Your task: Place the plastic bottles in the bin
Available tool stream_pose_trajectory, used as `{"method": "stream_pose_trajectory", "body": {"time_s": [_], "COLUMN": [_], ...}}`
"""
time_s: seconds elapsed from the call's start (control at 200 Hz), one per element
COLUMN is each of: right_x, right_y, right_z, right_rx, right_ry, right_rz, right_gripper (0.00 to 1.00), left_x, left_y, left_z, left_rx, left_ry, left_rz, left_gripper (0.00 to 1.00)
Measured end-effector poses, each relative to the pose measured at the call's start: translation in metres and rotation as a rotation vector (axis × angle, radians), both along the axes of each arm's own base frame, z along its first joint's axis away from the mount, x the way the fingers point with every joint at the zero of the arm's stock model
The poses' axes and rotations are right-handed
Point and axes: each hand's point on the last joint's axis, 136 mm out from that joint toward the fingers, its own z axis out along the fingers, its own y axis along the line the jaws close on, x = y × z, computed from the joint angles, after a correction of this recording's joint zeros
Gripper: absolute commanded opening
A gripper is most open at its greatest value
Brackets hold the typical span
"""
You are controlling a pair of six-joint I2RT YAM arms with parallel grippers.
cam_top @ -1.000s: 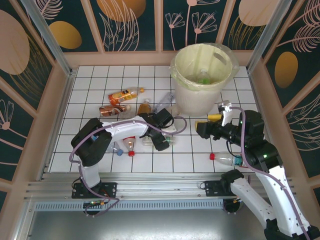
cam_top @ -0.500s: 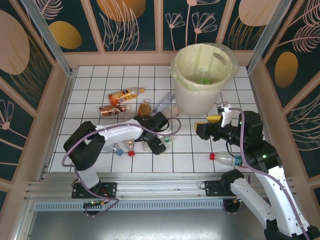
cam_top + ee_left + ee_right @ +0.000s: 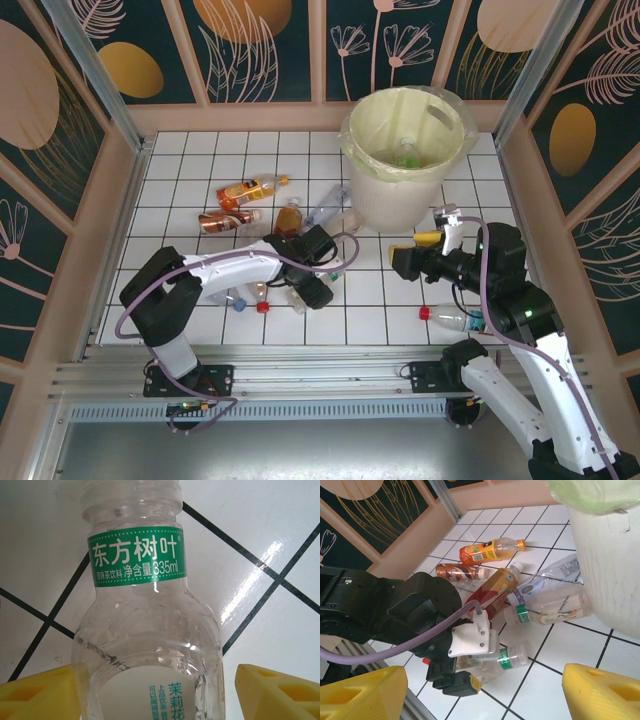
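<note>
Glossy white tile (image 3: 260, 525) — clear rounded bottle (image 3: 150, 630)

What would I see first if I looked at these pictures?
Probably the big cream bin at the far side of the tiled table, with a bottle inside already. Next, the bright jumble of bottles lying left of it, and the left gripper straddling a green-label bottle.
</note>
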Motion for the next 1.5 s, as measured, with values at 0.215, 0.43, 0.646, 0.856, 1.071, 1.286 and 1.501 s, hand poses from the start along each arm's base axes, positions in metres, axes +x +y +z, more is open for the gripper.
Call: {"method": "stream_pose_trajectory", "body": {"time_s": [0.215,0.43,0.646,0.856,1.071,1.286,1.501], "right_x": [0.000,0.000,-0.001,-0.010,-0.029,-0.045,-0.050], "right_y": [0.000,0.000,-0.001,0.005,0.019,0.025,0.018], "right_z": [0.000,0.000,-0.008,0.003,0.019,0.036,0.059], "right_rx": [0.000,0.002,0.013,0.055,0.114,0.159,0.196], "right_ry": [0.000,0.002,0.002,-0.054,-0.092,-0.157,-0.264], "right_rz": [0.000,-0.001,-0.005,0.044,0.178,0.264,0.231], "right_gripper": [0.82,0.81,0.91,0.99,0.99,0.99,0.99], "left_x": [-0.004,-0.005,-0.001,0.007,0.016,0.039,0.069], "left_y": [0.001,0.002,-0.002,-0.024,-0.044,-0.060,-0.069], "left_z": [-0.012,-0.018,-0.008,0.051,0.130,0.228,0.314], "left_rx": [0.030,0.041,0.005,-0.197,-0.447,-0.732,-0.929], "left_ry": [0.022,0.039,0.025,-0.040,-0.103,-0.178,-0.273], "left_rz": [0.014,0.039,0.081,0.136,0.178,0.192,0.181], "left_gripper": [0.76,0.56,0.53,0.52,0.52,0.52,0.53]}}
